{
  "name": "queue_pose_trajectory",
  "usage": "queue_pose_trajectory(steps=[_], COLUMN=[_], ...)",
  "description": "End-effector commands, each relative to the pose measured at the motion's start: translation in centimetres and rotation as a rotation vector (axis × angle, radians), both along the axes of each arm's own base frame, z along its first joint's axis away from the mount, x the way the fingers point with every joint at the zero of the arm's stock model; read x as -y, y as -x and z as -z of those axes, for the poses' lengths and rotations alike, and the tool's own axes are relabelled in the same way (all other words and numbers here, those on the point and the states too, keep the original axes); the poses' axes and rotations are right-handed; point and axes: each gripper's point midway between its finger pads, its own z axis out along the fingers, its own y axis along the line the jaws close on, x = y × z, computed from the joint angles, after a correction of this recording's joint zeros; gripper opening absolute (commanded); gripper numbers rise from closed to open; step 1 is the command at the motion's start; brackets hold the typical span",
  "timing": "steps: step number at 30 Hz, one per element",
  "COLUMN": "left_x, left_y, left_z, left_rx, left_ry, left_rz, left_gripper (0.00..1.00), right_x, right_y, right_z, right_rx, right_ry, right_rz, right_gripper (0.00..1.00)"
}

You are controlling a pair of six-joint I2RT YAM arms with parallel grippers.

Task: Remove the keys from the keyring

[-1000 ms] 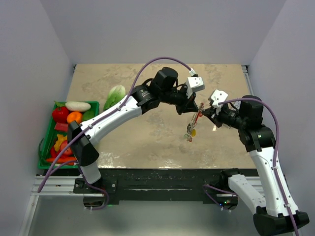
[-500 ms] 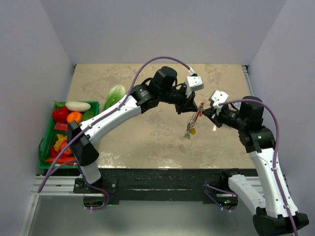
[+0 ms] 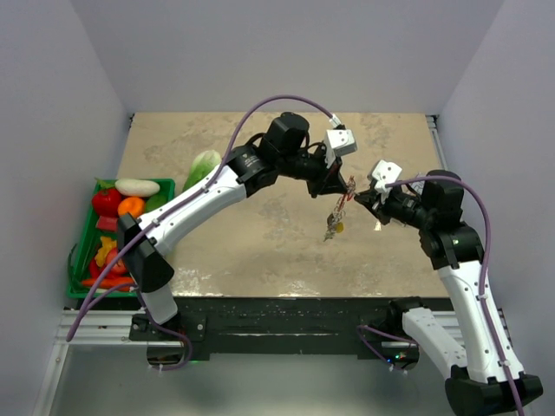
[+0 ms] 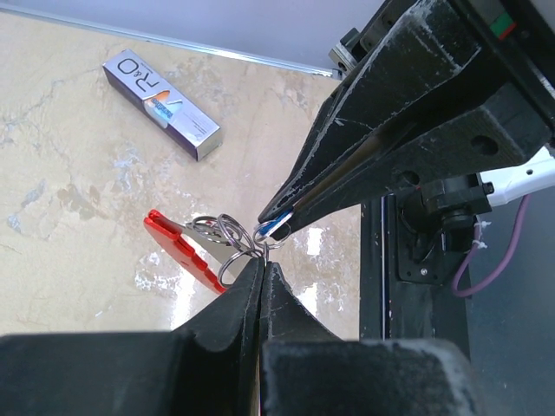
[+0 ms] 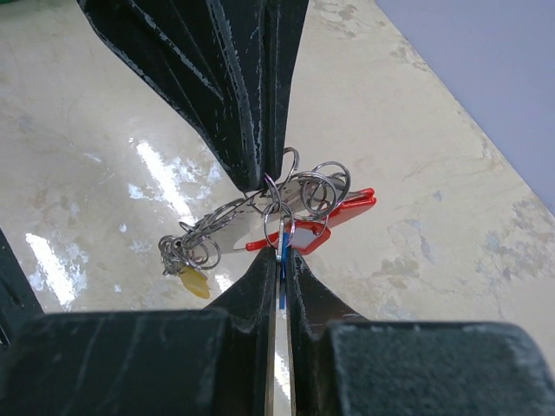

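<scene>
While both pincers pinch it, the bunch of small metal keys (image 3: 335,217) hangs above the beige marbled table (image 3: 260,234), right of centre.
I count 2 grippers, both pressed together: the left gripper (image 4: 262,264) clamps the thin silvery metal keyring (image 4: 224,232), and the right gripper (image 5: 279,256) nips 1 blue-headed metal key (image 4: 277,226). I see 1 red oval fob (image 5: 347,211) and 1 yellow tag (image 5: 192,282); the loops overlap too much to count. Since 1 s ago the left gripper has shifted slightly toward the far edge, bunch with it.

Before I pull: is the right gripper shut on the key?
Shut: the right gripper pinches the blue key, threaded on the keyring.
</scene>
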Motion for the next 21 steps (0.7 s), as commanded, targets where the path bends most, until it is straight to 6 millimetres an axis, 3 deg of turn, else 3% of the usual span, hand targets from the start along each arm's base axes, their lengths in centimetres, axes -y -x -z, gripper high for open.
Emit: queue_pose_trajectory(steps=[1, 16, 21], left_x=[-2.2, -1.7, -1.5], left_y=[-0.8, -0.4, -0.3], left_z=[-7.7, -8.2, -7.9], left_rx=[0.109, 0.065, 0.050], left_ry=[0.146, 0.171, 0.170], left_rz=[-0.047, -0.011, -0.004], left_gripper=[0.00, 0.00, 0.00], right_x=[0.9, -1.2, -1.6], right_y=[0.2, 0.5, 0.5], right_z=[2.0, 3.5, 2.6], right_rx=[-0.053, -0.112, -0.093], right_ry=[0.029, -0.020, -0.037], right_rz=[0.025, -0.110, -0.128], right_gripper=[0.00, 0.00, 0.00])
